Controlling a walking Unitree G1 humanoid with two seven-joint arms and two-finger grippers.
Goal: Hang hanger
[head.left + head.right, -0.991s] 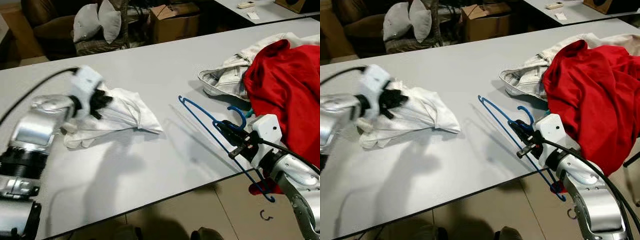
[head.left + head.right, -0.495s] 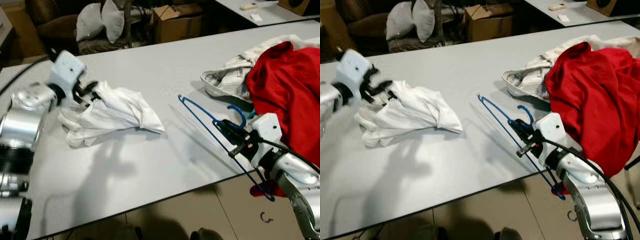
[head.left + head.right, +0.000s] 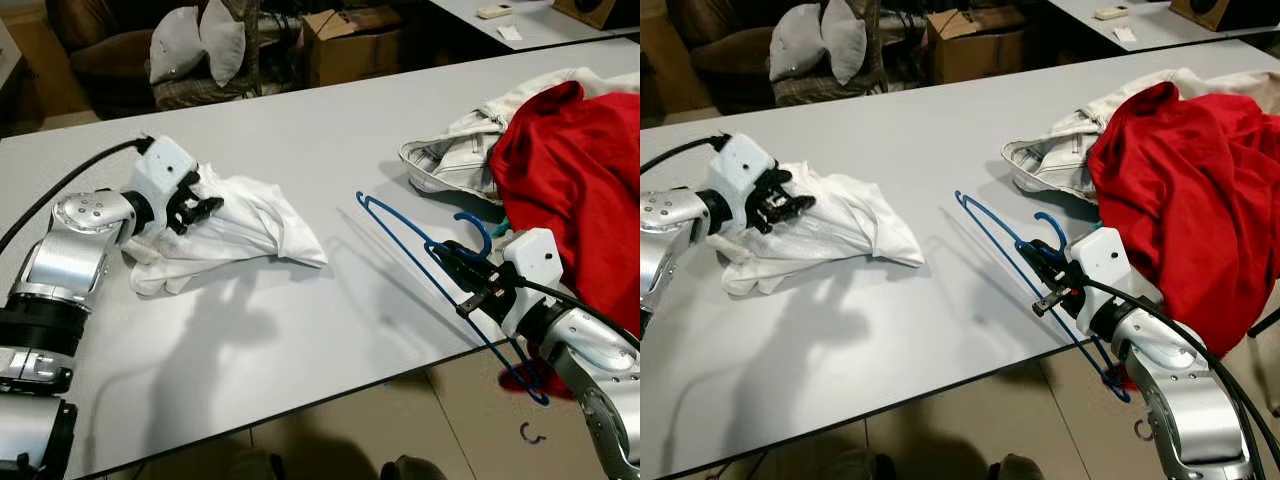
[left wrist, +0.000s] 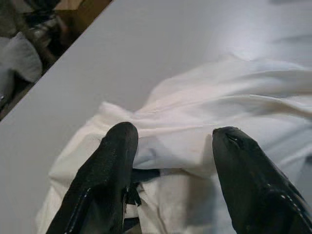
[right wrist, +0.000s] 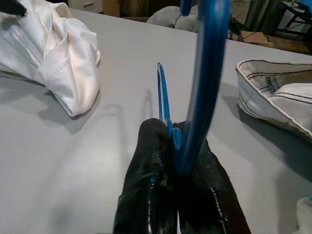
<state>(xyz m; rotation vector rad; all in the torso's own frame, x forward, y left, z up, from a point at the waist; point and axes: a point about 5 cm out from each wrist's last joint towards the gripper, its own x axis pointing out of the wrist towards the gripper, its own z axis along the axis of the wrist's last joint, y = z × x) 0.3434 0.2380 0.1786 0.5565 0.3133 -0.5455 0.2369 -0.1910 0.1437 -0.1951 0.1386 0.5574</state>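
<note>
2 arms are showing in my head views: the right gripper (image 3: 450, 262) is pinching the blue hanger (image 3: 420, 240) near the table's (image 3: 300, 130) front edge — its far end is held above the surface. I'm seeing the left gripper (image 3: 780, 203) poised over the white shirt (image 3: 830, 225). Left wrist view: fingers (image 4: 109, 170) spread, straddling a fold. Right wrist view: fingers (image 5: 151, 170) are clamping the hanger, beside the beige garment (image 5: 278, 97).
</note>
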